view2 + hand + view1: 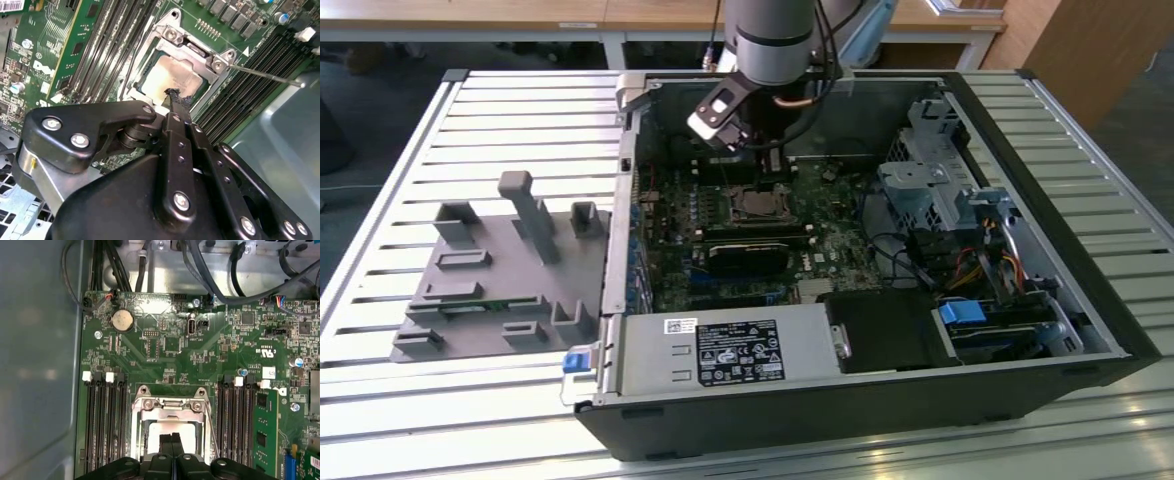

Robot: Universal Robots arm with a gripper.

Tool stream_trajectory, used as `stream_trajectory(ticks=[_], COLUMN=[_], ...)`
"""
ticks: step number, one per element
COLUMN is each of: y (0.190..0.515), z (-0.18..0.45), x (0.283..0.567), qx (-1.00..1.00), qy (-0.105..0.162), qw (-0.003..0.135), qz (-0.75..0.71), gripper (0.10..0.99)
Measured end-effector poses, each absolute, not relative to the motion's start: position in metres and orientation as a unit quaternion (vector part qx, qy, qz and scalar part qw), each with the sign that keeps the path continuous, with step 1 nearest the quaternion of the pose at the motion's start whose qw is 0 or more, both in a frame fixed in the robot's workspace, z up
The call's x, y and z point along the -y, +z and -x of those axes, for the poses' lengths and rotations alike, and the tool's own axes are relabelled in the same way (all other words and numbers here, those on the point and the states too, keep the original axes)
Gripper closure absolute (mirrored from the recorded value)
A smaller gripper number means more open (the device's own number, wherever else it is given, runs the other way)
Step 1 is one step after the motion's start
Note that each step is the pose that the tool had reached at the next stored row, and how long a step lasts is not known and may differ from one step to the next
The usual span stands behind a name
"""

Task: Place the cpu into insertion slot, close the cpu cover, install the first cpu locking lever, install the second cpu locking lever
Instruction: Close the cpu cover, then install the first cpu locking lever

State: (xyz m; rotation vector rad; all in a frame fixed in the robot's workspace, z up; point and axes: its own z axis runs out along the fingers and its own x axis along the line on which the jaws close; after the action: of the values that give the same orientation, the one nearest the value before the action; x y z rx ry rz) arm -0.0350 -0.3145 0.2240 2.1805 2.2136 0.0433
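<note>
Hovering over: the insertion slot (145, 440). Your gripper (172, 94) points down at it inside the open computer case (1101, 300).
Claw: fingers (165, 442) are pressed flat together, with no gap you can see and nothing clamped between them.
Tip position: right over the cpu (172, 75), near one edge of its face. You can't tell whether it's touching or just above.
Cpu: seated in the slot, silver face up, green rim showing round it.
Cpu cover (170, 402): lying down over the slot, with the chip showing through its square window. The end with two screws sits on the far side from the fingers.
Lever: in the second wrist view, one thin locking lever (265, 75) angles off a socket corner across the memory slots (250, 97), its tip over bare case metal. Can't tell if it's latched.
Board: green motherboard (165, 355), coin cell (122, 320) beyond the socket.
Power supply (727, 350): at the case's near edge in the exterior view.
Outside the case: grey fixture (494, 270) on the slatted table (400, 150), at the exterior view's left, well apart from your gripper.
</note>
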Motion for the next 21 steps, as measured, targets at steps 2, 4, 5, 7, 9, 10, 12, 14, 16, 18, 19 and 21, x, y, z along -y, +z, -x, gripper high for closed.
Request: stream_trajectory(ticks=[2,4,5,7,9,10,12,14,16,18,19,21], y=[0.224,0.224,0.224,0.224,0.225,0.226,0.229,0.232,0.236,0.242,0.245,0.251], z=[0.036,0.037,0.037,0.037,0.037,0.037,0.037,0.037,0.037,0.037,0.037,0.037], x=[0.314,0.314,0.314,0.314,0.315,0.314,0.314,0.314,0.314,0.314,0.314,0.314], qx=[-0.712,-0.712,-0.712,-0.712,-0.712,-0.712,-0.712,-0.712,-0.712,-0.712,-0.712,-0.712], qy=[0.014,0.014,0.014,0.014,0.014,0.014,0.014,0.014,0.014,0.014,0.014,0.013], qw=[0.017,0.017,0.017,0.017,0.017,0.017,0.017,0.017,0.017,0.017,0.017,0.017], qz=[-0.702,-0.702,-0.702,-0.702,-0.702,-0.702,-0.702,-0.702,-0.702,-0.702,-0.702,-0.702], gripper=[0.980,0.980,0.980,0.980,0.980,0.980,0.980,0.980,0.980,0.980,0.980,0.980])
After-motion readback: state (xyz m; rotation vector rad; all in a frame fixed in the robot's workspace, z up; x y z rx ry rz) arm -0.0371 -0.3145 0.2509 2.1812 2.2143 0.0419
